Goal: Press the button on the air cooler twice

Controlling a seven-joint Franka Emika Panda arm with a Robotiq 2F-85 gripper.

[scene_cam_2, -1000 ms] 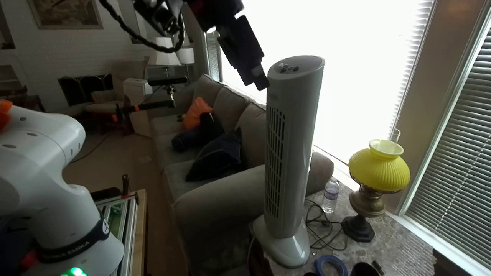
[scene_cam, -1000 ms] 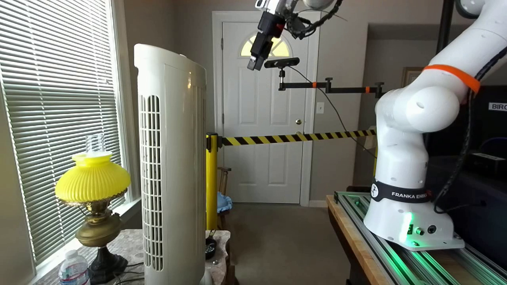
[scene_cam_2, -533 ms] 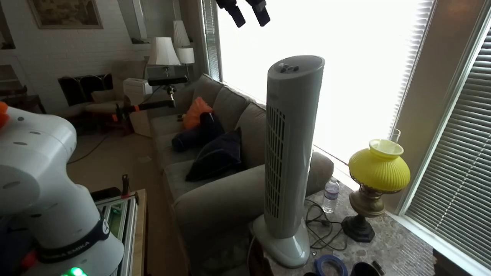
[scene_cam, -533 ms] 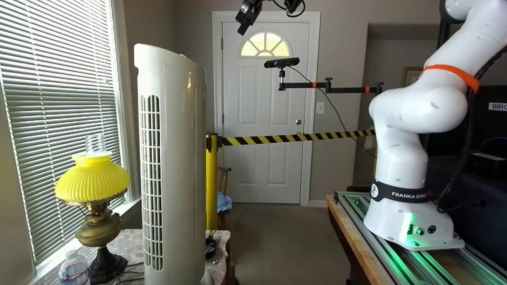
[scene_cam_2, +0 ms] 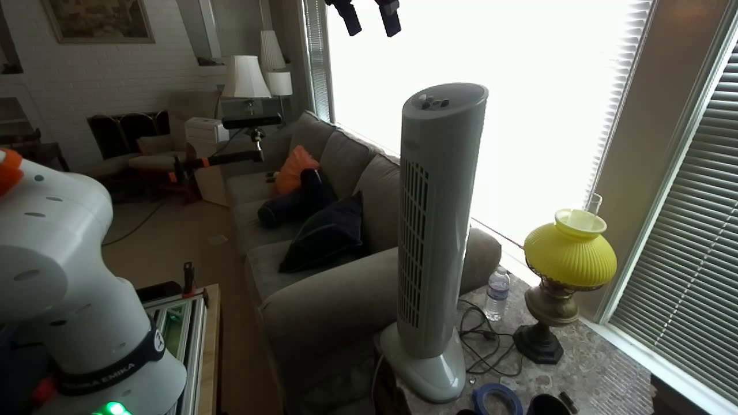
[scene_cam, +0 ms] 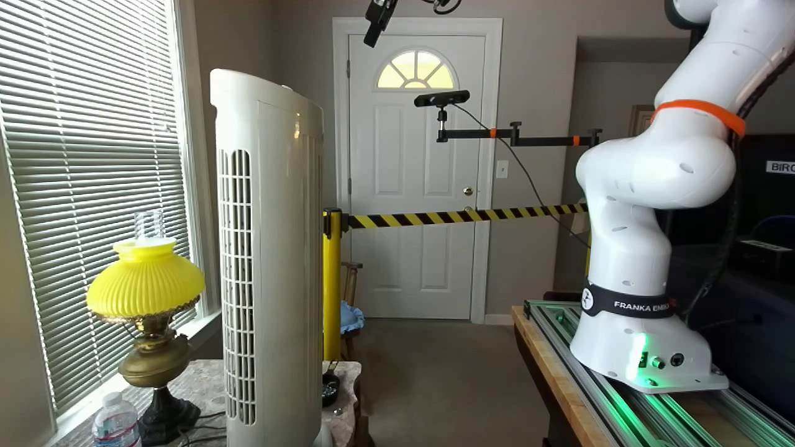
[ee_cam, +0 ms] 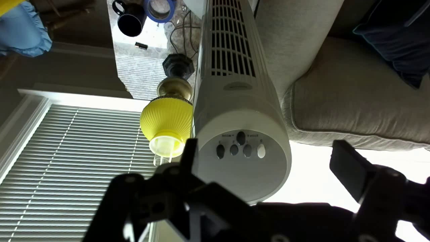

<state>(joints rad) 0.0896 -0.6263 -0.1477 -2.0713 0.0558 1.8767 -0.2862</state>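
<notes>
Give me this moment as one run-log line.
jaws: open, empty, in the air | air cooler: upright, apart from jaws | buttons: on its top, none touched | presses done: cannot tell

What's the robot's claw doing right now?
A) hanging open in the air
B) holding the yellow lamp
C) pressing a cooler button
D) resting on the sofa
A: the gripper hangs with a gap between its fingers in an exterior view, and the wrist view shows none touching the buttons of the cooler.

A table (scene_cam_2: 611, 366) is carrying the air cooler (scene_cam_2: 435, 236); near it, a lamp (scene_cam_2: 568, 265), bottle (scene_cam_2: 497, 295), cord (scene_cam_2: 489, 334), tape (scene_cam_2: 497, 388) and mug (ee_cam: 131, 23) are resting.
</notes>
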